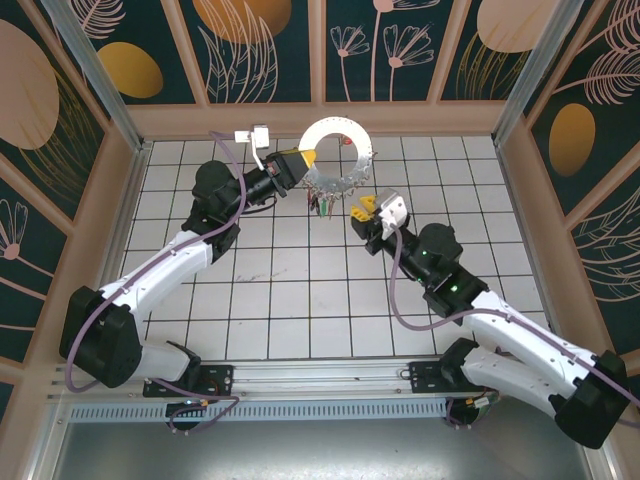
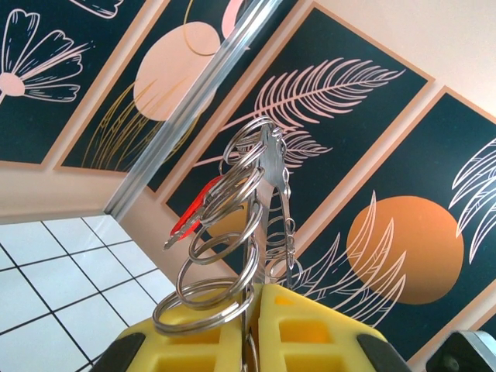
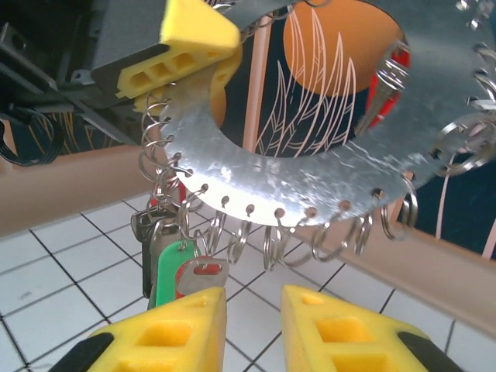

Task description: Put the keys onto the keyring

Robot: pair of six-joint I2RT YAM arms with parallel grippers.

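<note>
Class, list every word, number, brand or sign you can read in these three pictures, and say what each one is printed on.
None can be read.
The keyring is bare metal with punched holes and has no lettering.
The keys hanging from it show no legible stamp; any engraving is too blurred to read.
The wall panels carry only plant and circle drawings, no words.

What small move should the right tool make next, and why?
Probably nudge the right tool toward the keys until one sits between its jaws. The left tool grips the ring; the keys dangle from its edge, just beside the right tool's open gap.
</note>
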